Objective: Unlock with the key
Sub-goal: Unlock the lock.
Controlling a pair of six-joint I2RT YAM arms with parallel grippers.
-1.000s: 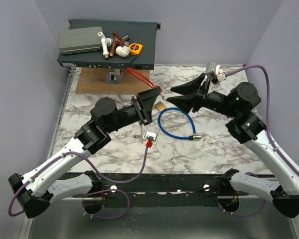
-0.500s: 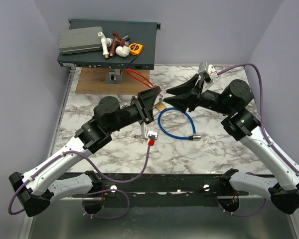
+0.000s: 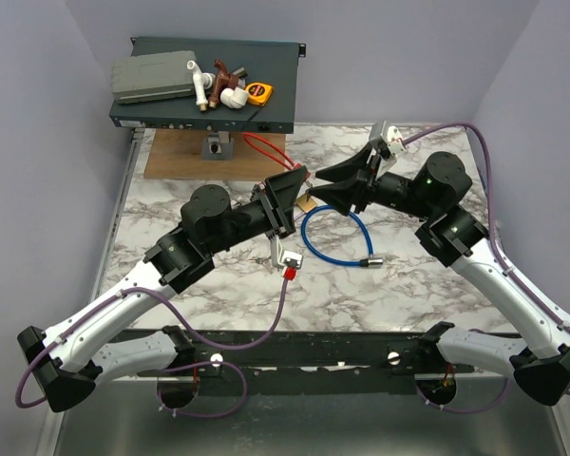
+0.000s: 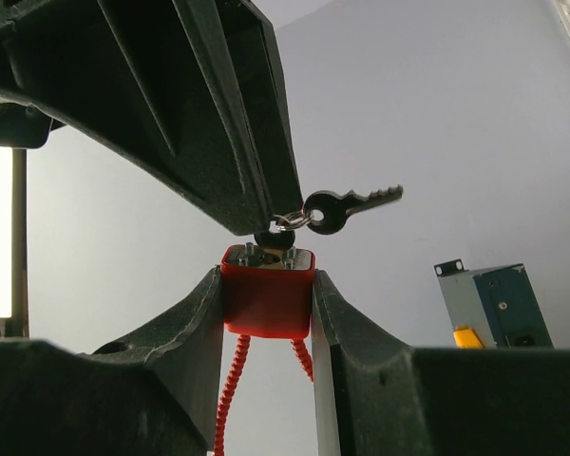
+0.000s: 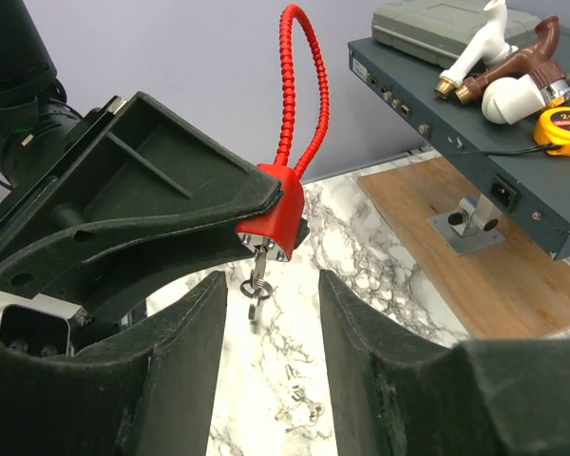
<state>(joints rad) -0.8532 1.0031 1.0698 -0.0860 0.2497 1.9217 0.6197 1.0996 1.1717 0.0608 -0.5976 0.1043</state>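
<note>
- Left gripper is clamped on the red lock, one finger on each side of the body. It holds the lock up off the table, near the middle.
- The red cable comes out of one face of the lock. The key is seated in the opposite face and sticks straight out.
- A ring on the key's head carries a spare key that dangles free.
- Right gripper is spread apart and holds nothing. In its own camera the key sits in the gap, one finger on either side.
- Relation that matters: the key's long axis runs in line with the lock body, pointing away from the cable. It lies across the right gripper's closing line, so the fingers would meet the sides of the head, not the tip.
- Right arm is the nearer free one for the key. The left is busy as the vise.
- Depth is hard to read. From the left wrist camera one right finger looks to be touching or just beside the ring, and I can't tell which. The head may sit at the fingertips rather than deep between them.
- My read: next move is to close on the key head, then twist about the key's axis.
- Risk: pinching the ring or spare key instead of the head, then slipping.
- Blue cable lock lies on the table on the near side of both grippers and isn't involved.
</note>
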